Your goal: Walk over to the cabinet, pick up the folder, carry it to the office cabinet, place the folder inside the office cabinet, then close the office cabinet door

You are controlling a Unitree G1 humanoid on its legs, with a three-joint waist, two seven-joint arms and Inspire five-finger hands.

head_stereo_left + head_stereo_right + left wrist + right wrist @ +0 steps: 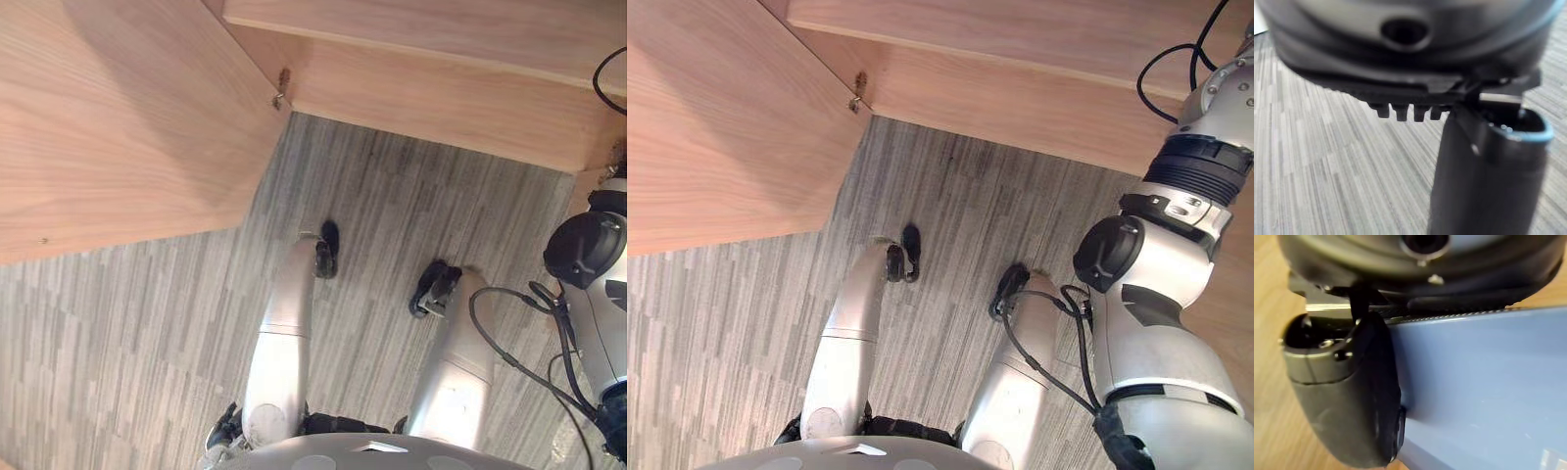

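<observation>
Soft indoor light from above, bright on wood and dim on the hands.
In the head views the cabinet door (118, 127) at upper left is brightly lit and palest toward its lower left. The cabinet panel (441, 108) along the top sits in a soft shadow band. The grey carpet (108, 352) is darker near the cabinet. In the wrist views the left hand (1410, 54) and right hand (1347, 401) are dark masses with small highlights, and the blue folder (1488, 391) carries a faint sheen.

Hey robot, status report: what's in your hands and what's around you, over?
Right hand thumb clamped on blue folder. Left hand holds nothing, over carpet. Cabinet door stands open ahead-left.
</observation>
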